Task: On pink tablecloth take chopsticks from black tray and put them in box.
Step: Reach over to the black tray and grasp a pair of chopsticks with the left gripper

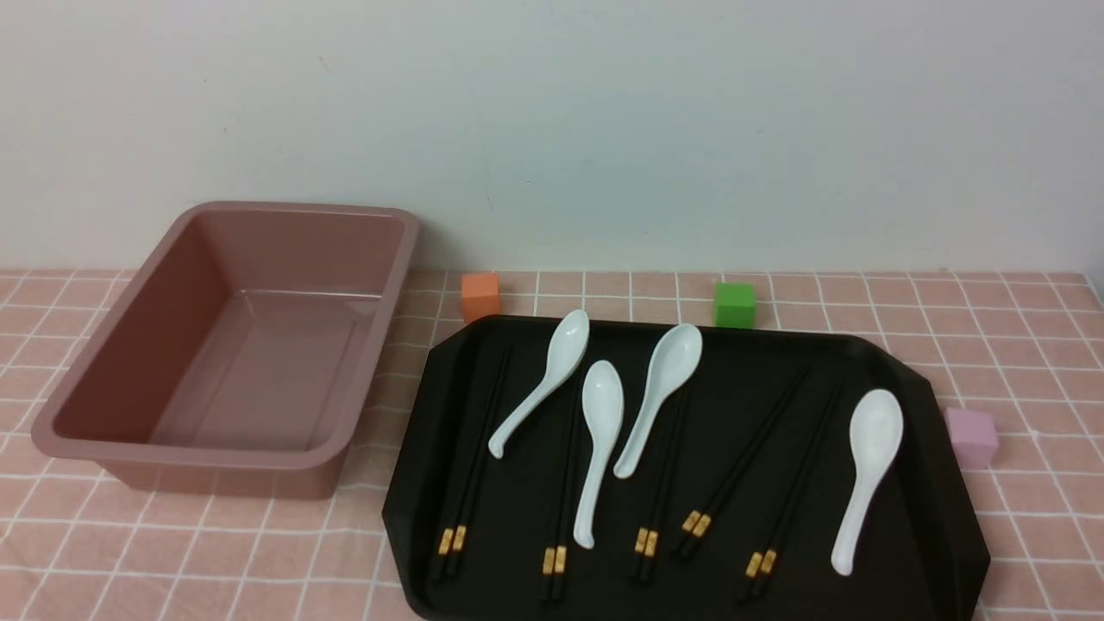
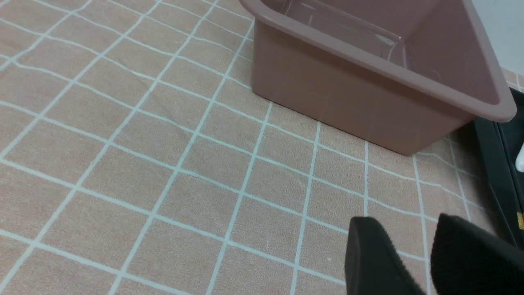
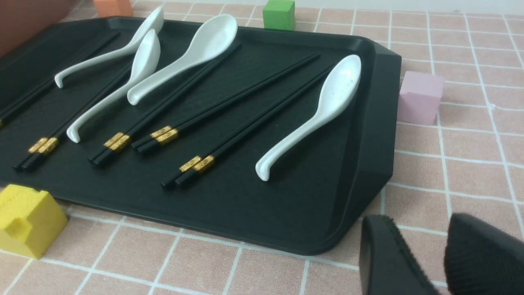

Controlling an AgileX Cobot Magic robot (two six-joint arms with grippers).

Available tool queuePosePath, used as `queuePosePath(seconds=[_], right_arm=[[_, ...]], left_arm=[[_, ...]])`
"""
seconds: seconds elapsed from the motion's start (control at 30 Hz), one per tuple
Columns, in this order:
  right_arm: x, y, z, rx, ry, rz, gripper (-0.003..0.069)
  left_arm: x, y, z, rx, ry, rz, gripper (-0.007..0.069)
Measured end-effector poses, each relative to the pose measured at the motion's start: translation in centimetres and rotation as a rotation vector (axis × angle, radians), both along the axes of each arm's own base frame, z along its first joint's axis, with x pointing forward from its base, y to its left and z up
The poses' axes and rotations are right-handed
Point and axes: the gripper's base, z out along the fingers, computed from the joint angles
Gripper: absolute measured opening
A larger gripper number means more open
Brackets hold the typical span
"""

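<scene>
Several pairs of black chopsticks (image 1: 742, 466) with gold bands lie on the black tray (image 1: 927, 509), at the right of the pink tablecloth (image 1: 216, 552). The empty dusty-pink box (image 1: 198, 453) stands left of the tray. Neither gripper shows in the front view. In the left wrist view my left gripper (image 2: 405, 223) is open and empty above bare cloth, near the box (image 2: 348, 94) and the tray's edge (image 2: 497, 164). In the right wrist view my right gripper (image 3: 419, 223) is open and empty over cloth, just off a corner of the tray (image 3: 286, 205), apart from the chopsticks (image 3: 163, 134).
Several white spoons (image 1: 867, 470) lie among the chopsticks, some across them. An orange cube (image 1: 480, 296) and a green cube (image 1: 735, 304) sit behind the tray. A pink cube (image 1: 972, 435) sits at its right, a yellow block (image 3: 28, 219) at its near edge. A wall stands behind.
</scene>
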Motion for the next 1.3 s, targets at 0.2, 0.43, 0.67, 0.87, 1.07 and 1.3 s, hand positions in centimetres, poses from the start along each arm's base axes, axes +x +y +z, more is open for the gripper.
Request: queuePosePath(seconds=[0.2, 0.43, 0.67, 0.87, 1.07, 1.3], right_arm=[[0.0, 0.0, 0.0, 0.0, 0.0, 0.0, 0.024], [0.0, 0.0, 0.0, 0.0, 0.0, 0.0, 0.024], [0.0, 0.0, 0.0, 0.0, 0.0, 0.0, 0.024], [0.0, 0.0, 0.0, 0.0, 0.0, 0.0, 0.024], [0.0, 0.0, 0.0, 0.0, 0.0, 0.0, 0.024], [0.0, 0.0, 0.0, -0.001, 0.0, 0.0, 0.024]], left_arm=[[0.0, 0.0, 0.0, 0.0, -0.003, 0.0, 0.0239], [0.3, -0.5, 1.1, -0.313, -0.122, 0.027, 0.0239], [0.5, -0.4, 2.6, -0.605, -0.282, 0.061, 0.0237], [0.2, -0.7, 4.8, -0.629, -0.283, 0.039, 0.014], [2.3, -1.5, 10.3, -0.38, -0.004, -0.05, -0.001], [9.0, -2.5, 13.4, -0.131, 0.458, -0.257, -0.0013]])
